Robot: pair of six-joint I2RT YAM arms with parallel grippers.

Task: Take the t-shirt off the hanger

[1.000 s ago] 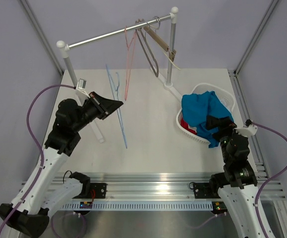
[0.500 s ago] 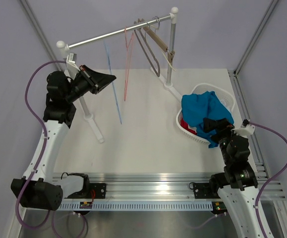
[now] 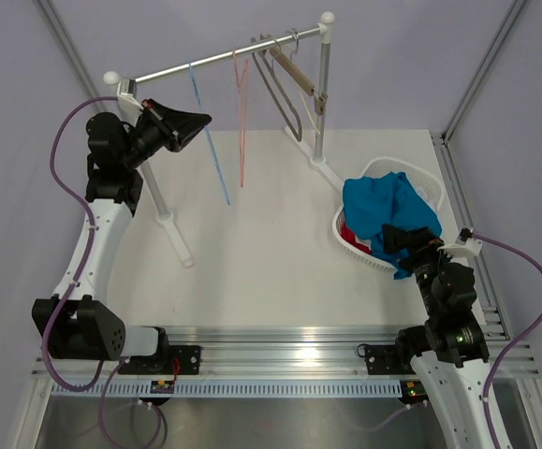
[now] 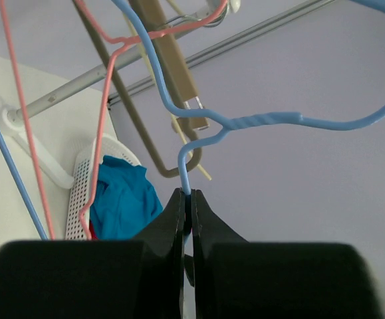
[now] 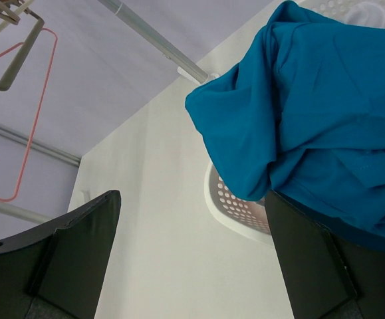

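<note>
At metal rail [image 3: 224, 60], left fingers [image 4: 174, 222] pinch thin blue hanger [image 4: 265, 119], probably wire.

You lifted your left claw [image 3: 200, 120], clamped on the blue hanger [image 3: 210, 140], up beside the rail [image 3: 224, 58]. The hanger rose with it, and its top reached the rail's height, close to the pink hanger [image 3: 242, 122]. Your left arm straightened upward and swung back.

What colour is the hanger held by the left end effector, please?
Blue; the hanger shows best in the left wrist view.
</note>
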